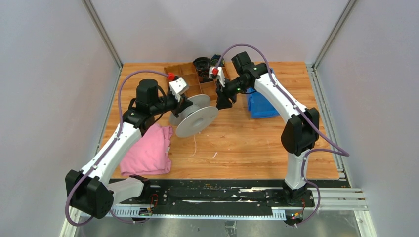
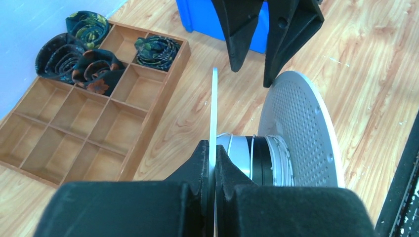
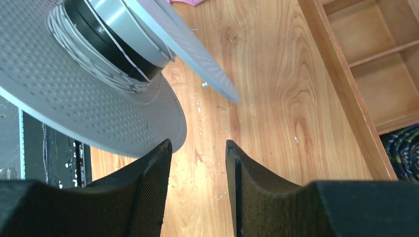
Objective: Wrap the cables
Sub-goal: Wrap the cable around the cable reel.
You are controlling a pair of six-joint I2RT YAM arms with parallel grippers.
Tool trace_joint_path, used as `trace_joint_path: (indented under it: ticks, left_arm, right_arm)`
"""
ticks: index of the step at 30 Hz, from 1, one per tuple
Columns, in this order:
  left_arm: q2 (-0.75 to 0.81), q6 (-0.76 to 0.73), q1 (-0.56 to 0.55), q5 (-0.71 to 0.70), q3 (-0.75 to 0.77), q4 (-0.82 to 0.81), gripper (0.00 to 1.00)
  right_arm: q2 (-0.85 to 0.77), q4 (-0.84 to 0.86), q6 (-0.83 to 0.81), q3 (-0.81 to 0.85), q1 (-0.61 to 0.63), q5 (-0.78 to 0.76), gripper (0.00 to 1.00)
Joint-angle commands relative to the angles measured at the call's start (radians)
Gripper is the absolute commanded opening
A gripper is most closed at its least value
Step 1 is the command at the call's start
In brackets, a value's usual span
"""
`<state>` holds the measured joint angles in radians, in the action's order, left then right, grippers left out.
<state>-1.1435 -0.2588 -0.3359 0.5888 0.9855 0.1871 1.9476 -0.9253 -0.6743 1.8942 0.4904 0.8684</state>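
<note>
Pinching one flange rim of the spool (image 1: 196, 118), the left gripper (image 2: 212, 157) has its jaws shut tight, steadying it; the cable (image 3: 74, 39) lies partly wound on the hub, a loose tail seemingly on the tabletop (image 1: 247, 143) below. Just beyond, the right gripper (image 3: 197, 148) hangs by the other flange, jaws parted and empty. Winding seems underway; next it must catch that thin strand and lay it on the hub.

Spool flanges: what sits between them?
The hub, with thin grey-white cable wound around it. The right wrist view shows it best.
</note>
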Motion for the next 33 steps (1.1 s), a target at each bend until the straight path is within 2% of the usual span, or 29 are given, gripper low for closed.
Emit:
trace_joint_path:
  ticks: [1,6,11,15,19,22,27,33]
  left_arm:
    - [-0.002,-0.017,0.009,-0.063,0.067,-0.063,0.00]
    - [-0.013,0.006,0.009,-0.135,0.085,-0.038,0.00]
    - [-0.014,0.165,0.009,-0.283,0.087,-0.080,0.00]
    - [-0.024,0.295,0.010,-0.436,0.117,-0.064,0.00]
    - [-0.048,0.395,0.009,-0.583,0.155,-0.013,0.00]
    - [-0.063,0.460,0.010,-0.643,0.173,0.022,0.00]
    - [-0.076,0.545,0.009,-0.662,0.207,0.062,0.00]
    - [-0.076,0.589,0.010,-0.663,0.227,0.086,0.00]
  right_arm:
    - [-0.034,-0.060,-0.006,0.029,-0.036,0.006,0.45]
    - [-0.049,-0.041,0.044,0.026,-0.058,0.014,0.45]
    - [-0.070,0.121,0.287,-0.063,-0.104,-0.005,0.47]
    - [-0.088,0.351,0.545,-0.205,-0.146,0.072,0.50]
    - [-0.128,0.711,0.780,-0.465,-0.130,0.066,0.56]
    - [-0.121,0.901,0.893,-0.585,-0.102,0.070,0.59]
    - [-0.074,0.994,0.886,-0.651,-0.022,0.037,0.61]
    - [0.027,1.025,0.861,-0.635,0.019,0.015,0.59]
